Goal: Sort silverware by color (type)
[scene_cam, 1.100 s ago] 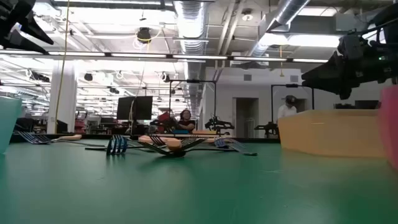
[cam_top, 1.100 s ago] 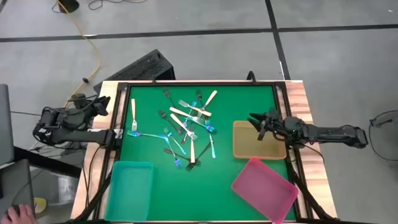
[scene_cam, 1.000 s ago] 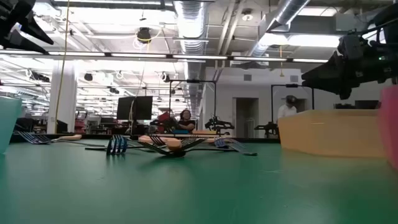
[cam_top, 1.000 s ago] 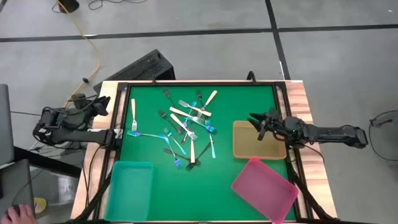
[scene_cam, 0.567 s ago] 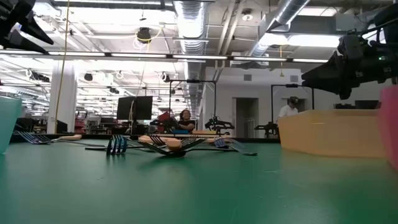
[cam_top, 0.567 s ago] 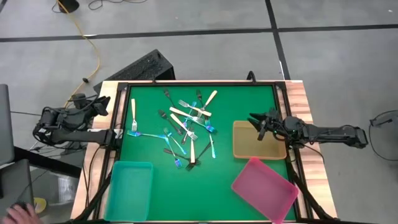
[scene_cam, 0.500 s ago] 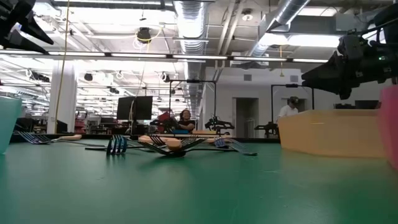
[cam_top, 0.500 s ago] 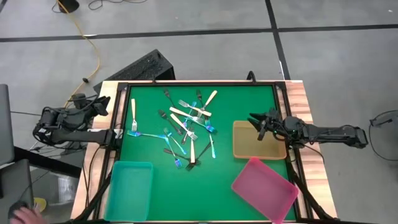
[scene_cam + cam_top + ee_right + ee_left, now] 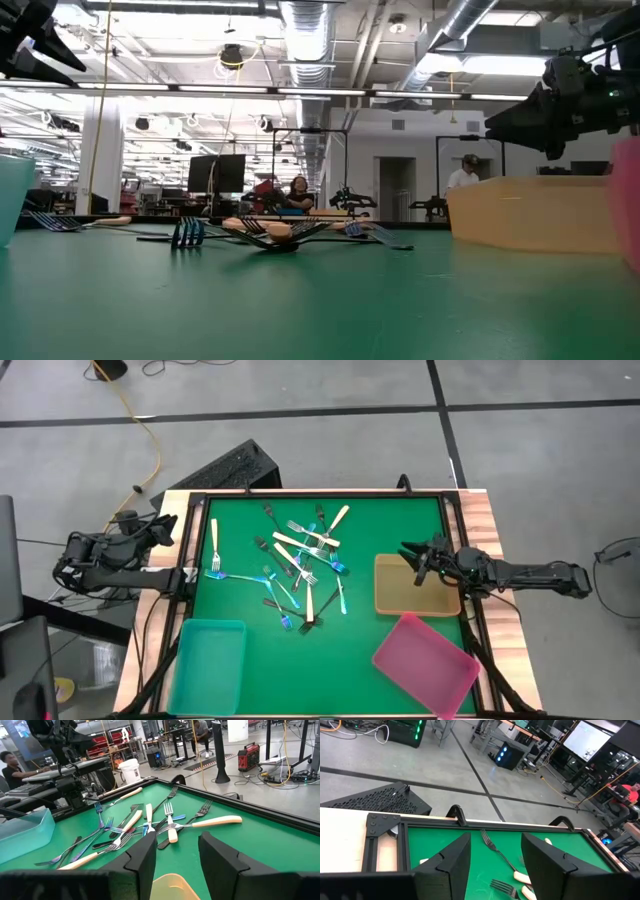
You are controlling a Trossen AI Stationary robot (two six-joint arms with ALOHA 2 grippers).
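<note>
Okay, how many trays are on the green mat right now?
3. A teal tray sits at the near left corner, a tan tray by the right edge, and a pink tray tilted at the near right corner.

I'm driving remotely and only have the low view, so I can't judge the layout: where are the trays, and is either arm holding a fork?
Observer: Neither; both the left gripper and right gripper are open and empty.
Operator: Trays?
Observer: The teal tray is at the near left corner, the pink tray near right, the tan tray under the right gripper.
Operator: Forks?
Observer: The forks are piled mid-table, none in a tray.
</note>
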